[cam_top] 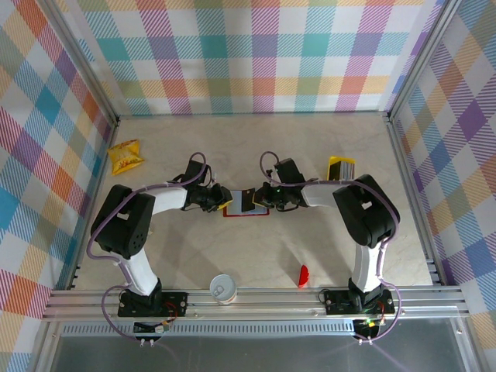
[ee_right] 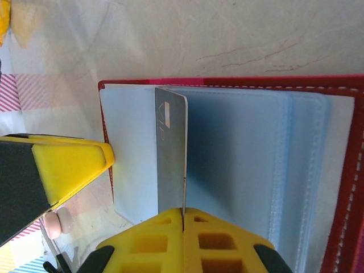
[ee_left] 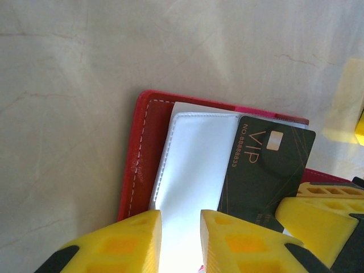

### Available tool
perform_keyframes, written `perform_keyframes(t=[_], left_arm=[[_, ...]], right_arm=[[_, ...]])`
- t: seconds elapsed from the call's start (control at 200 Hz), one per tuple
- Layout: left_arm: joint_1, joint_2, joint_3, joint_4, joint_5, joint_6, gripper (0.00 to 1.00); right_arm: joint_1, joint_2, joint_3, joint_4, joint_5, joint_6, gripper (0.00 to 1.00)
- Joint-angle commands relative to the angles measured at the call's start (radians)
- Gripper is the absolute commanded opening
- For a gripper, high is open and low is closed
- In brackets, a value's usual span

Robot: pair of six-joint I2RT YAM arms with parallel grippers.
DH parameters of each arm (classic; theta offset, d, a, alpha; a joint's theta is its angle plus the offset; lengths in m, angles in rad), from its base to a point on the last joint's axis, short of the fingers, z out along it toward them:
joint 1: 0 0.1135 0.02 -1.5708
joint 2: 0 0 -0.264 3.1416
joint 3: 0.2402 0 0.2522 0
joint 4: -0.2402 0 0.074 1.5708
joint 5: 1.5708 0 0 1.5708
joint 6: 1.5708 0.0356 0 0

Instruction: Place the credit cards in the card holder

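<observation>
While the left gripper (ee_left: 180,222) stood slightly parted over the open card holder (ee_left: 142,148) mid-table, the right gripper (ee_right: 183,215) clenched a dark VIP card (ee_right: 170,153) edge-on above its pockets, the insertion probably awaiting slot alignment

I see my pale tabletop (cam_top: 256,139) carrying an open red card holder (cam_top: 244,212) in the middle, a yellow box far right, a snack packet (cam_top: 125,156) far left, and 1 white cup (cam_top: 223,287) and 1 red piece (cam_top: 303,276) nearest.
</observation>
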Motion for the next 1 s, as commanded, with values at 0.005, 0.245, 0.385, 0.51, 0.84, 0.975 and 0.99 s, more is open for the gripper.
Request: perform_keyframes(t=[0.005, 0.245, 0.385, 0.51, 0.84, 0.975, 0.99], left_arm=[[-0.006, -0.045, 0.021, -0.066, -0.025, 0.016, 0.25], [-0.006, -0.059, 0.017, -0.099, -0.067, 0.012, 0.25], [-0.006, -0.053, 0.008, -0.098, -0.067, 0.011, 0.25], [-0.006, -0.036, 0.002, -0.092, -0.062, 0.013, 0.25], [-0.006, -0.004, -0.037, -0.044, -0.053, 0.008, 0.25], [-0.006, -0.001, -0.043, -0.043, -0.055, 0.009, 0.25], [-0.006, 0.000, -0.042, -0.041, -0.055, 0.009, 0.25]], right_arm=[[0.018, 0.040, 0.023, -0.102, 0.038, -0.036, 0.00], [0.026, 0.053, 0.046, -0.161, 0.057, -0.047, 0.00], [0.027, 0.053, 0.050, -0.170, 0.059, -0.053, 0.00], [0.029, 0.052, 0.056, -0.170, 0.047, -0.053, 0.00], [0.047, 0.065, 0.099, -0.223, 0.068, -0.030, 0.00], [0.053, 0.079, 0.113, -0.244, 0.062, -0.027, 0.00], [0.053, 0.080, 0.114, -0.247, 0.061, -0.029, 0.00]])
